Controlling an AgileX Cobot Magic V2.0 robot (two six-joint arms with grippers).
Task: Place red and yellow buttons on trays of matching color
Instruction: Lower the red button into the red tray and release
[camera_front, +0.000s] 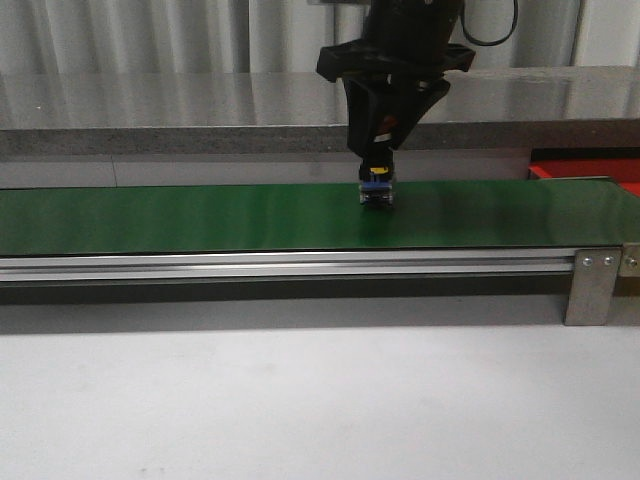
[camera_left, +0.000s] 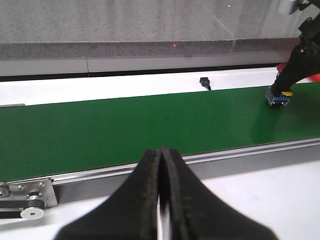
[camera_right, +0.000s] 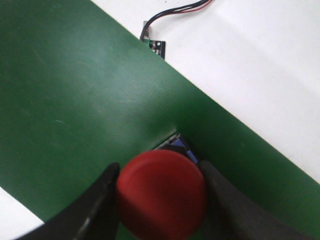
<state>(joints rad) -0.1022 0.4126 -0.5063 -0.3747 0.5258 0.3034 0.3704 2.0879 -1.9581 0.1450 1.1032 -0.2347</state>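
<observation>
Belt (camera_front: 200, 218) runs green across the table, bare on its left stretch. Left gripper (camera_left: 161, 165) hangs near its front rail, fingers pressed together, holding nothing. Right gripper (camera_front: 377, 185) reaches down mid-belt, clamped on red button (camera_right: 161, 194) standing on the belt. Small sensor (camera_right: 155, 45) with wires sits just off the far edge. Red tray (camera_front: 590, 170) lies far right behind the belt.

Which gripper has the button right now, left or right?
The right gripper: its fingers flank the red button on the green belt. The left gripper is shut on nothing, beside the belt.
</observation>
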